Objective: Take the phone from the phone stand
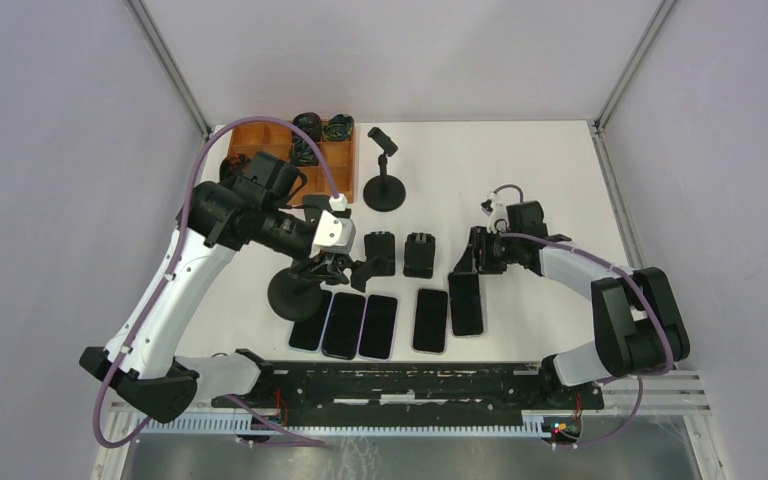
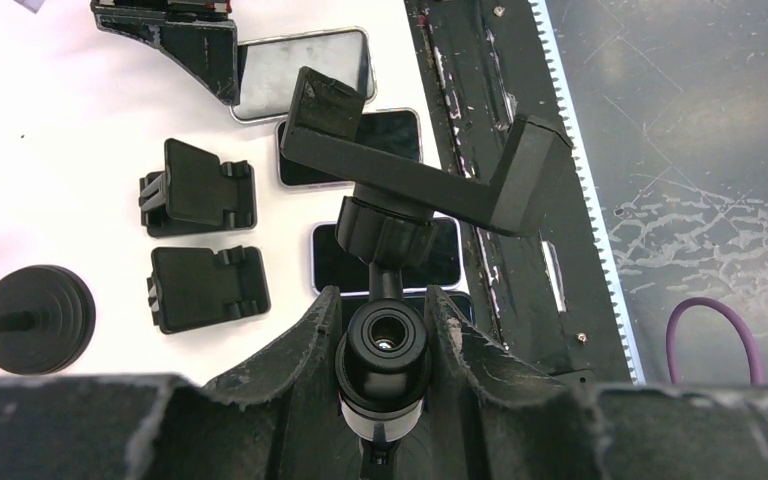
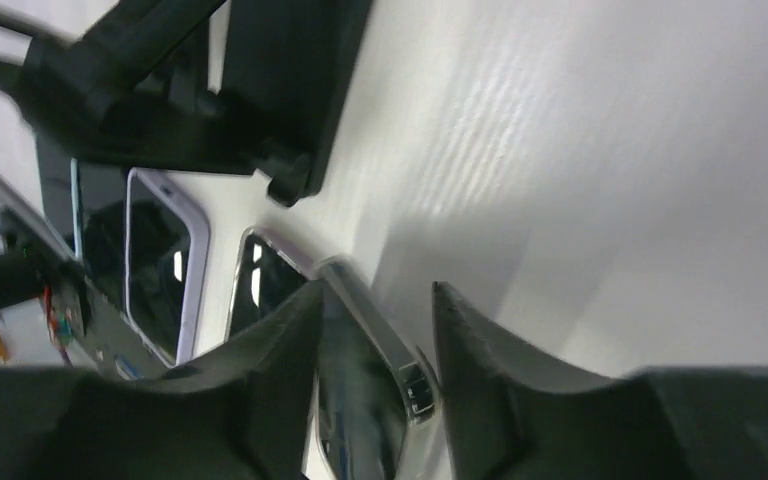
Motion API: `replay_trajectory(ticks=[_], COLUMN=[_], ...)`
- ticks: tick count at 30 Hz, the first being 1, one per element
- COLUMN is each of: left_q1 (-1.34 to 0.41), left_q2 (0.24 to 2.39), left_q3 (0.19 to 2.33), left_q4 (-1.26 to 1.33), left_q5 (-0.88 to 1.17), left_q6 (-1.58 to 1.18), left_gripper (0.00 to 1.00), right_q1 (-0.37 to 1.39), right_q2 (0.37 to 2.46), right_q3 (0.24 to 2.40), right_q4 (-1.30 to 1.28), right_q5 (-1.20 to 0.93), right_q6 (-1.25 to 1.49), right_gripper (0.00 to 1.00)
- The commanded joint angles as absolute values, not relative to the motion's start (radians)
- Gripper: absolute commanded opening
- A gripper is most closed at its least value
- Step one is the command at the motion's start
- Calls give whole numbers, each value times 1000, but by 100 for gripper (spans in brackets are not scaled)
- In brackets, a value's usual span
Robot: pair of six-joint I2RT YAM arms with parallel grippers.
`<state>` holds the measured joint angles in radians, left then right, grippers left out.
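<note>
The black phone stand point(image 1: 295, 293) has a round base and an empty clamp cradle point(image 2: 420, 170). My left gripper point(image 1: 332, 265) point(image 2: 382, 292) is shut on the stand's neck just below the ball joint. The phone point(image 1: 466, 303) lies flat on the table, rightmost in a row of phones. My right gripper point(image 1: 473, 262) is over its far end. In the right wrist view the phone point(image 3: 370, 380) sits between the fingers of that gripper point(image 3: 376, 288). Its jaws are parted, with a gap between the right finger and the phone's edge.
Several other phones point(image 1: 343, 325) lie side by side near the front. Two small folded black stands point(image 1: 379, 252) point(image 1: 420, 254) sit behind them. Another stand point(image 1: 385, 185) is upright further back, beside a wooden tray point(image 1: 260, 140) of cables. A black rail point(image 1: 410, 383) runs along the near edge.
</note>
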<state>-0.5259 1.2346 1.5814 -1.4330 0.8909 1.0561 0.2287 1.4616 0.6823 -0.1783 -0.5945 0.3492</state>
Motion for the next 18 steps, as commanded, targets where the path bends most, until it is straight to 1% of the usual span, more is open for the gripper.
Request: replay_trajectory(ticks=[1,2,3,4,6,10,12,15,18], left_q1=[-530,-529,-531,-530,-530,-529,-529,-530,-530], left_q2=[1216,1216,1216,1217,1220,1227,1230,1233,1236], left_q3=[1625,1624,1622,1621,1623,1629,1634,1640,1646], left_q4=[-1386,-1385,-1385,-1385,-1385,-1382,-1382,-1381,-1380], left_q5=[895,892,890,890,896,909,914,915,921], left_q6=[1038,1038,1040,1040,1040,1037,1035,1031,1027], left_gripper=[2,2,2,2,2,2,2,2,2], right_q1=[229,230,229,228,229,231,239,280,367], right_q2=[1427,1404,1387,1363,1313,1193,1131,1077,1040], right_q3=[727,733,740,753,771,816,857,923,947], right_q4=[-123,-133,-147,-165,-180,-187,-174,-142,-19], right_q5=[-411,-375,-349,-321,-300,-287,-330,-460,-670], right_q6=[363,364,361,358,362,398,414,436,483], right_gripper=[59,68,78,85,90,96,98,98,98])
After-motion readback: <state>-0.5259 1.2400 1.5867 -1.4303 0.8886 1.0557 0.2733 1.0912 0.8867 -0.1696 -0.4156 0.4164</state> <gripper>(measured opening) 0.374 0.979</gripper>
